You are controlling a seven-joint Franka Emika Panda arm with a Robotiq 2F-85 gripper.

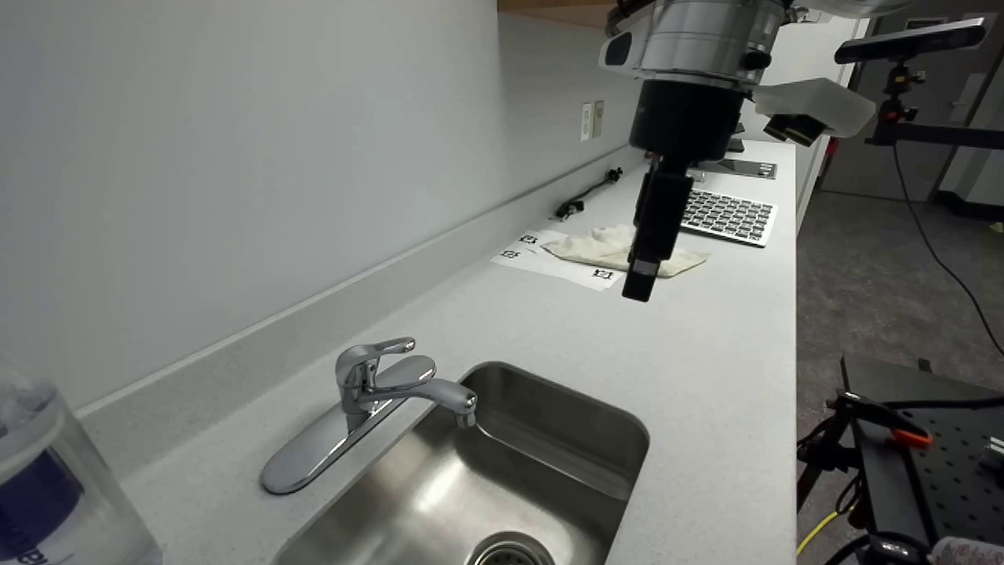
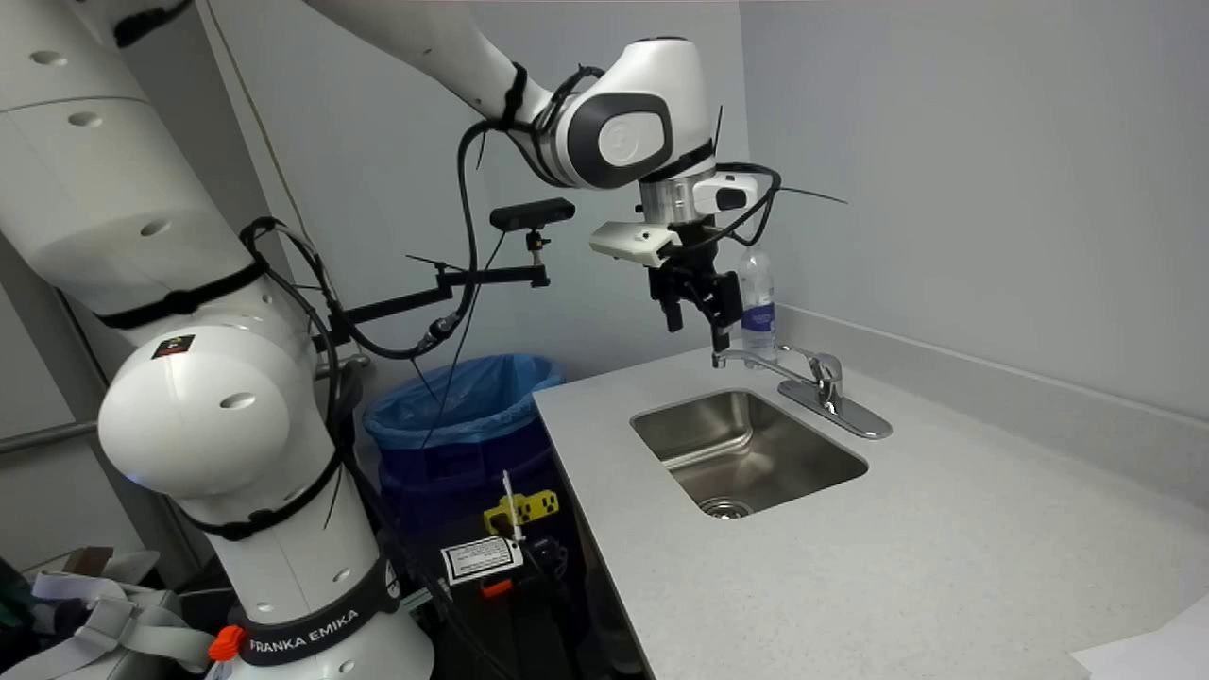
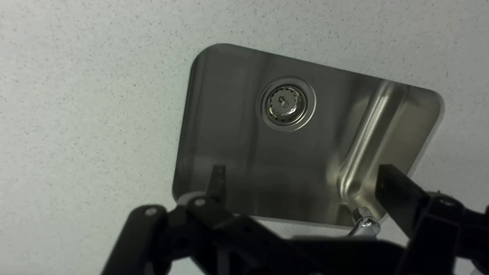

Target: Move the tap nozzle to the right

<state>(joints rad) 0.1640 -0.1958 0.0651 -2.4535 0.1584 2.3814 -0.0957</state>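
While the hand [image 3: 300, 177] hangs above the tabletop [image 3: 95, 114], its two fingers [image 3: 398, 194] stand wide apart in the lower part of the wrist view, and it has hold of nothing. The nozzle [image 1: 435, 391] is, in an exterior view, left of the centre in the lower half of the frame, where it reaches over the edge of the sink [image 1: 561, 424]; the lever [image 1: 394, 346] is just above it and points likewise to the right of the frame. In the same view the hand is at the upper right, higher than the nozzle and well apart from it, and it hides some part of a cloth [image 1: 592, 247], which lies partly on a paper [image 1: 555, 269]. In the wrist view the end of the nozzle appears at the lower right, near the finger of that side, and the drain [image 3: 286, 104] is in the upper middle. In an exterior view a bottle [image 2: 760, 283] stands right of the centre, beyond the nozzle.
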